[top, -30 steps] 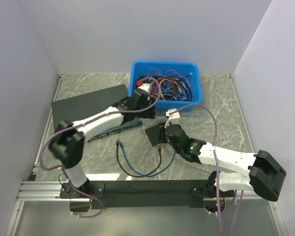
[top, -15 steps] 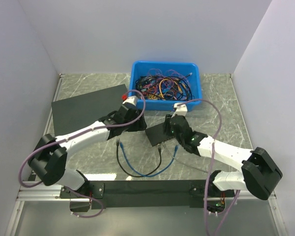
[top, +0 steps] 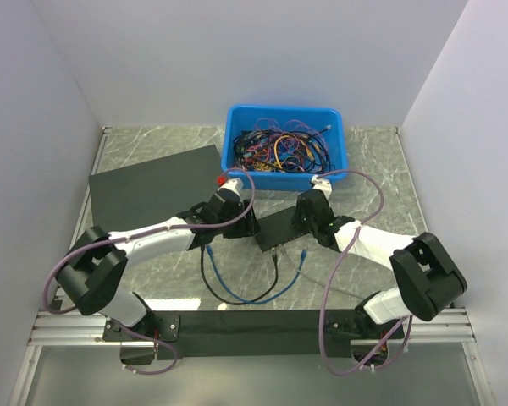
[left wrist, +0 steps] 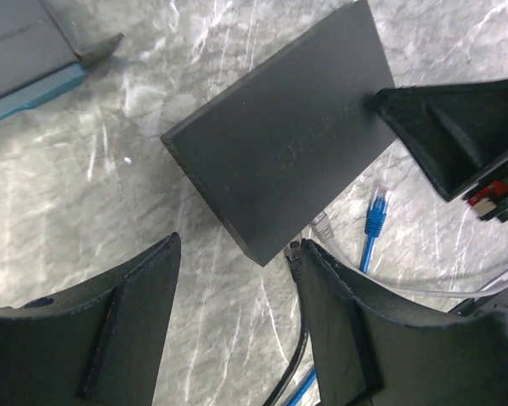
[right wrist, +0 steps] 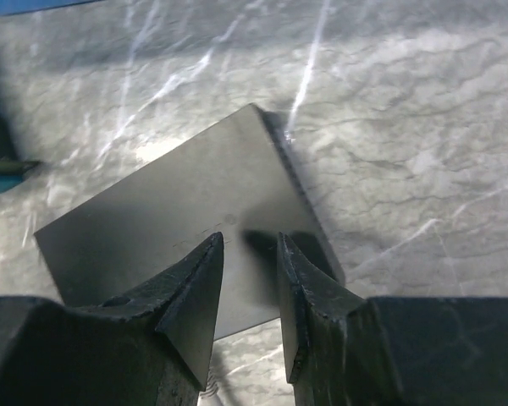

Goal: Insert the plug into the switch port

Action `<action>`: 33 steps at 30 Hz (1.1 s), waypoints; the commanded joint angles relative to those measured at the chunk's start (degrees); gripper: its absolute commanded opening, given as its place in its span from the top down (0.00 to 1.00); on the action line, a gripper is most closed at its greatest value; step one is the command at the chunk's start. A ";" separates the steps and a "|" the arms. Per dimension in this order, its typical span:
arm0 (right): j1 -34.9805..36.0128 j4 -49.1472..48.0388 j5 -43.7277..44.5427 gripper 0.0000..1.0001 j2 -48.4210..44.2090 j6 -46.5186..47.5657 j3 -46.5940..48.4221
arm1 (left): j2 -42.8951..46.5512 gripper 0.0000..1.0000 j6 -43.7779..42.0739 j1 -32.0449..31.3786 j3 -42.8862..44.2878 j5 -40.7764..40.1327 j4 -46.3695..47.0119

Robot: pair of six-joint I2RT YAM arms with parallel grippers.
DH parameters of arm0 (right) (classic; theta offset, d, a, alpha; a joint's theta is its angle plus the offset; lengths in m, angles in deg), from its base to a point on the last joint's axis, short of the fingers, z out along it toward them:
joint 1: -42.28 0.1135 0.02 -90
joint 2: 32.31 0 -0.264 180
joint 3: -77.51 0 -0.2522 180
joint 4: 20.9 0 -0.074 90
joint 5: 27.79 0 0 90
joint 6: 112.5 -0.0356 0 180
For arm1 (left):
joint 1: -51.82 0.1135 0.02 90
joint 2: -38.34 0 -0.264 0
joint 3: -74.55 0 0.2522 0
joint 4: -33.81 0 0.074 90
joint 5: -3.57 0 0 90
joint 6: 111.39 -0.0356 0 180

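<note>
1. Left wrist view showed my left gripper (left wrist: pixel 237 249) with its two fingers (left wrist: pixel 118 330) spread wide, and nothing was between them.
2. Under this gap lay the near corner of the switch (left wrist: pixel 279 144), a small flat black box that rested flat on the marble table (left wrist: pixel 152 254). I could not tell if my left fingers touched it.
3. My right gripper (right wrist: pixel 248 245) had its fingers (right wrist: pixel 195 296) only a little apart, with a narrow gap and nothing in it. Their tips were over the top face of the switch, near one edge. I could not tell whether they touched the face.
4. The plug (left wrist: pixel 375 207), with its blue boot, lay on the table just beside the long side of the switch. It was apart from the box, and neither gripper held it.
5. The switch port I could not make out in any view, because the sides of the box were too dark.
6. A black cable connector (left wrist: pixel 295 254) lay just beside the near corner of the switch, and a pale connector (left wrist: pixel 322 227) lay between it and the plug.
7. From the top view, my two grippers were at opposite ends of the switch, and the blue cable (top: pixel 237 296) made a loop toward my bases.
8. Behind stood a blue bin (top: pixel 237 114) with a coloured cable bundle (top: pixel 279 152), and a large flat black unit (top: pixel 152 182) lay to the left.
</note>
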 commanded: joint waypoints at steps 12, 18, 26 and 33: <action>-4.06 -0.15 -1.47 0.62 3.87 -2.65 1.09 | -6.98 0.37 0.25 -0.29 1.85 3.67 6.62; -3.97 -1.12 -2.44 0.64 5.45 -2.83 0.39 | -9.97 0.38 -0.18 -0.29 3.69 4.73 7.41; -4.06 0.90 0.54 0.64 5.45 -4.15 0.65 | -12.96 0.39 -1.50 -0.29 7.47 4.47 6.36; -4.06 4.24 4.32 0.63 5.98 -6.16 1.97 | -14.19 0.39 -2.29 -0.20 9.32 4.03 5.48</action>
